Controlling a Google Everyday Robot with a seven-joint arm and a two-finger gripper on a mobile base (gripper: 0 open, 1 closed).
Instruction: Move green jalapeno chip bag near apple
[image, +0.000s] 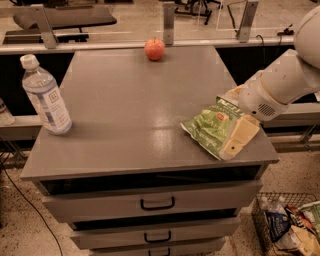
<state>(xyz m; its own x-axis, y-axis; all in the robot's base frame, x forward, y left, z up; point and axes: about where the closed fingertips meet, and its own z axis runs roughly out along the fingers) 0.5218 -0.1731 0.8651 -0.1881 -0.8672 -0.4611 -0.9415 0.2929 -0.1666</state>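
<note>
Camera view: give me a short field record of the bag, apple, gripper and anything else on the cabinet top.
bag: green chip bag, lying flat at the front right of the cabinet top
apple: apple, at the far edge near the middle, well apart from the bag
gripper: gripper, at the bag's right edge, overlapping it in view; grasp not confirmed
other: water bottle, upright at the left edge
task status: bag not yet near the apple
</note>
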